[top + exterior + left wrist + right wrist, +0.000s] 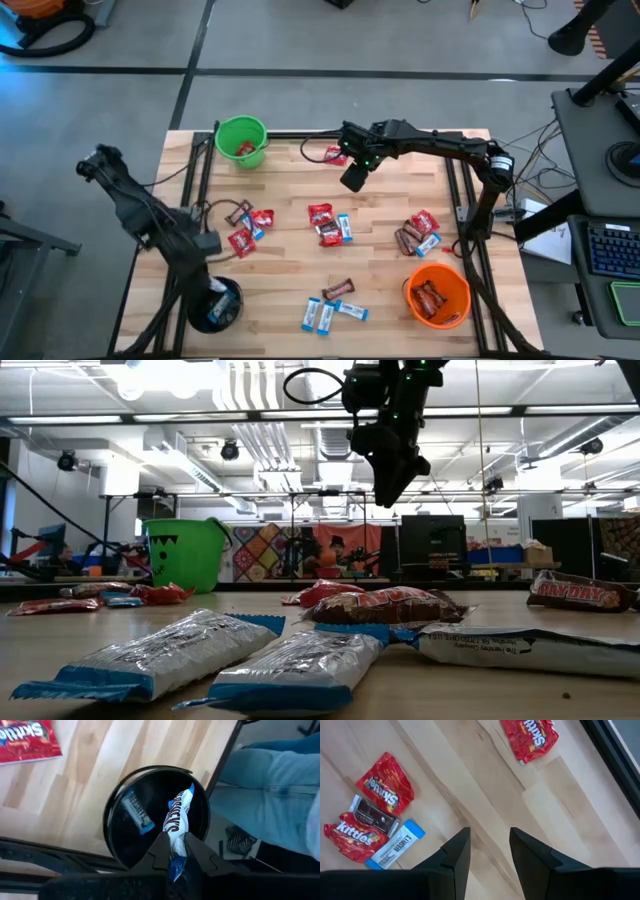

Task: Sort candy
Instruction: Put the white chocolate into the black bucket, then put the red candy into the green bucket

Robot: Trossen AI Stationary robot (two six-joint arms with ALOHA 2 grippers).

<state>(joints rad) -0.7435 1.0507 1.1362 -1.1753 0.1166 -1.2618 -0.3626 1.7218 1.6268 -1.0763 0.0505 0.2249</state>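
- Worktop (pixel 380 215): pale wood-plank surface carrying all items listed below.
- Left arm: dark, reaching in from 9 o'clock toward the 7 o'clock corner. Left pincer (pixel 176 851) clenched on a blue-and-white packet (pixel 177 817), held directly over the black bucket.
- Right arm: dark, reaching in from 3 o'clock across the far edge. Right pincer (pixel 487 851) raised above bare wood near 12 o'clock, fingers parted, holding nothing.
- Green bucket (pixel 241 141): at the 11 o'clock corner, red packets inside.
- Orange bucket (pixel 437 295): at the 5 o'clock corner, dark brown bars inside.
- Black bucket (pixel 117 815): at the 7 o'clock corner, one blue-and-white packet (pixel 137 810) lying inside.
- Candy, centre cluster (pixel 328 223): red packets, a dark brown bar and a blue-and-white packet, touching; also seen in the right wrist view.
- Candy, 9 o'clock cluster (pixel 248 228): red packets, a brown bar, a blue-and-white packet.
- Candy, 3 o'clock cluster (pixel 418 233): red packet, brown bars, blue-and-white packet, near the orange bucket.
- Candy, 6 o'clock group (pixel 330 308): three blue-and-white packets and a brown bar.
- Single red packet (pixel 335 156): at 12 o'clock, just beside the right pincer.
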